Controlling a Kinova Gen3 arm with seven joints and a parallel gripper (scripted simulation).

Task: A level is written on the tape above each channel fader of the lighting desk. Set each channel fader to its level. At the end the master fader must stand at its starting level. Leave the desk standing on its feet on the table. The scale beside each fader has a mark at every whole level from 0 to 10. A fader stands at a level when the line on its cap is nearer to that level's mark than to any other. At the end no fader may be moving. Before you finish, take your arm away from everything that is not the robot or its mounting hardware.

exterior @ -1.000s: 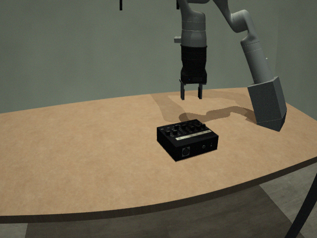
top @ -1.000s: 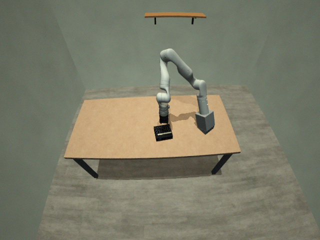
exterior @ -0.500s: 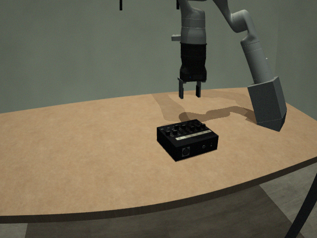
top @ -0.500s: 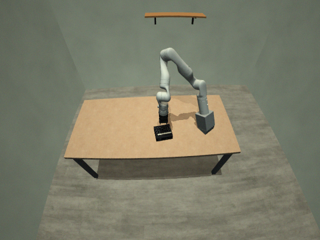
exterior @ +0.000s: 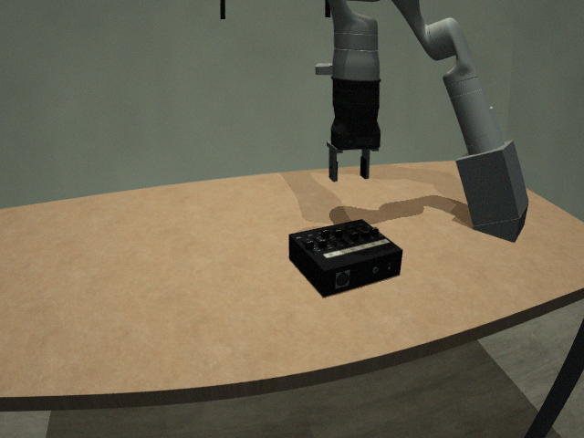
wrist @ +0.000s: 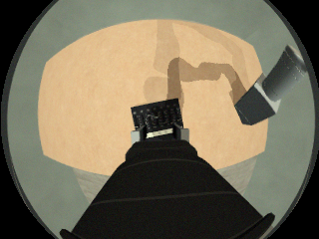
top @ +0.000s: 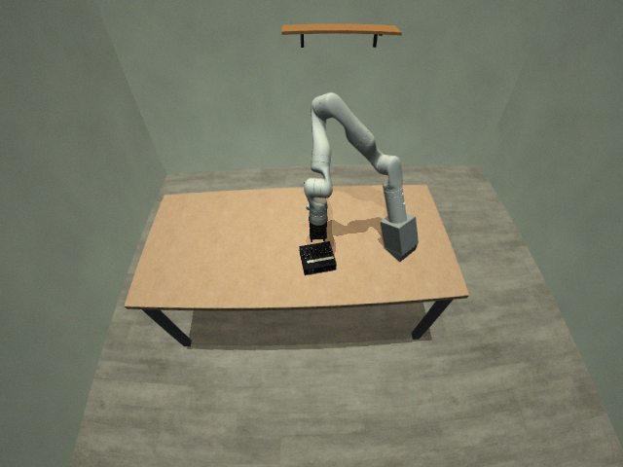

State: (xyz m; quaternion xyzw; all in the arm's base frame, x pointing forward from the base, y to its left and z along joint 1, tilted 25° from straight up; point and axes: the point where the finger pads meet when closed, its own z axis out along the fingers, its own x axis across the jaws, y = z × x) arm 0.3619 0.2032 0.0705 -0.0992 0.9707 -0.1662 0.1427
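A bare test room or robotics lab bay is showing here, not a home or shop. Plain grey-green walls [top: 75,125] are closing in on three sides, and a grey, worn-looking floor [top: 327,402] is running beneath. One wooden table [top: 226,241] on dark angled legs is standing in the middle, carrying a grey robot arm [top: 351,130] that is rising from a boxy grey pedestal [top: 408,241] fixed to the tabletop. A small black lighting desk [exterior: 325,273] is sitting on the table as the single piece of equipment. High on the far wall, a wooden shelf [top: 341,28] on two dark brackets is hanging as the only furnishing.
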